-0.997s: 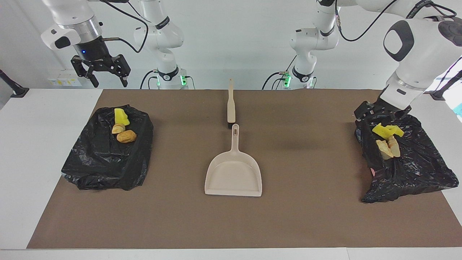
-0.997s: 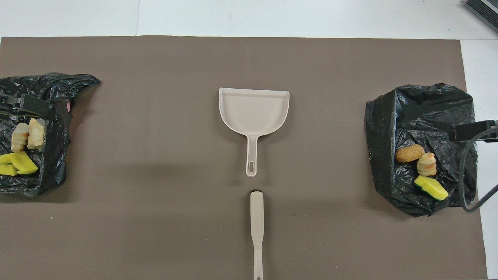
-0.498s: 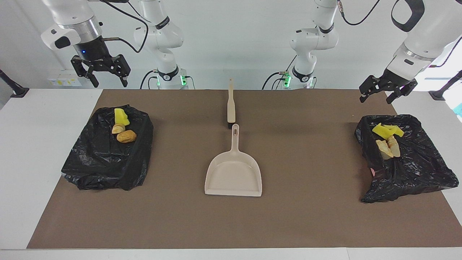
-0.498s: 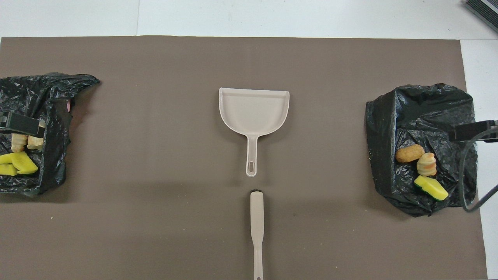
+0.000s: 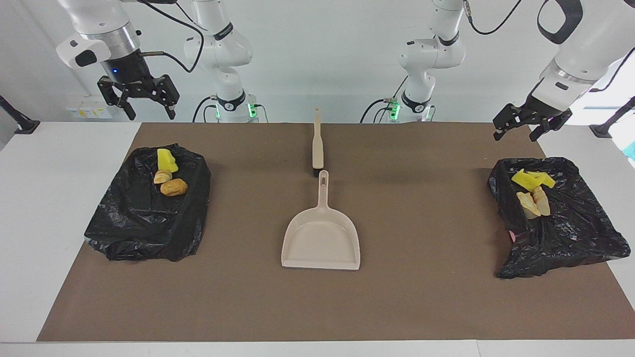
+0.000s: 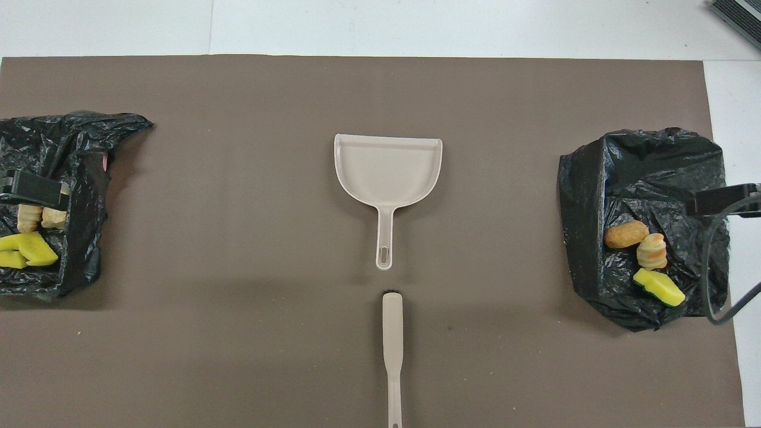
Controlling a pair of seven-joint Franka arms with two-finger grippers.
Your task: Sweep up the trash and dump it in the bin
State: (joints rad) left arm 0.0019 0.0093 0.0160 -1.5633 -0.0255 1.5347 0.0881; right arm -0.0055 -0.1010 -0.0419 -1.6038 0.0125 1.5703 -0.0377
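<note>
— What do you see, starting at the right arm's end of the desk (image 5: 30,198)?

— I see the right claw (image 5: 139,96) raised, fingers apart, holding nothing, over a crinkly black bin bag (image 5: 149,223). On it lie a yellow-and-green sponge wedge (image 5: 166,159) and two crumbly bread chunks (image 5: 173,187).

— And midway?

— A smooth beige brush (image 5: 317,144), then a scoop-shaped dustpan (image 5: 321,238), on a matte brown mat (image 5: 421,297).

— The other end?

— My left claw (image 5: 531,124) hangs apart, holding nothing, above a second bag (image 5: 570,233) holding yellow sponge pieces (image 5: 531,179) and tan chunks (image 5: 535,203).
</note>
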